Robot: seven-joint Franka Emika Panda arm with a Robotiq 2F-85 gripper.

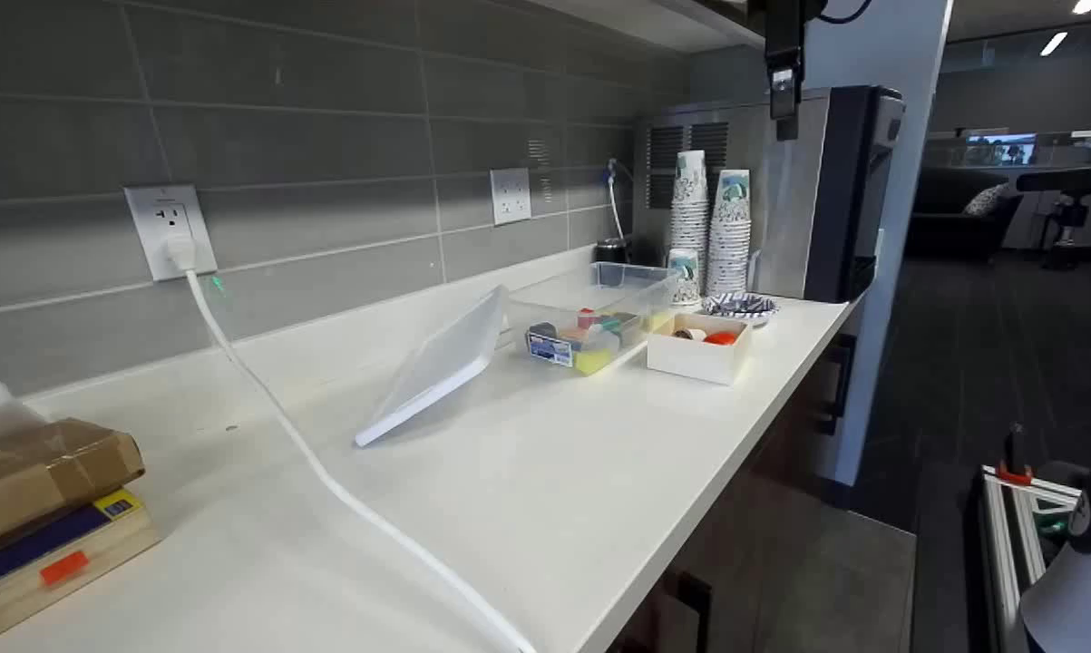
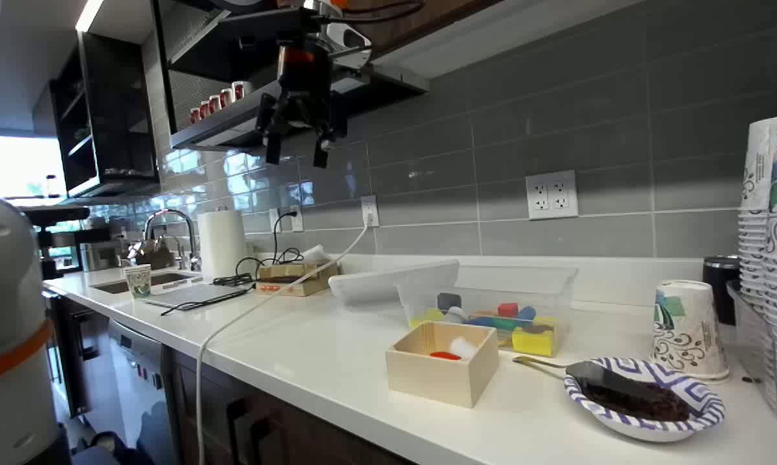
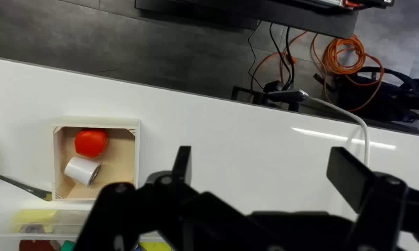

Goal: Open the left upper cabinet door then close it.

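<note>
Wooden, one box (image 2: 430,382) holds two objects (image 3: 91,143) while one gripper (image 2: 297,152) hangs, jaws parted, above a white counter (image 2: 336,352), grey kitchen tiles (image 2: 420,194) behind.

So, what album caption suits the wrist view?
Open black gripper above a white countertop; a square wooden box holds a rounded red object and a white cylinder.

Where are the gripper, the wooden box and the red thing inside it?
Gripper (image 2: 297,155): an exterior view, midway between its fingertips.
Wooden box (image 2: 429,378): an exterior view, its outer wall.
Red thing (image 3: 90,142): wrist view, middle of its top.
</note>
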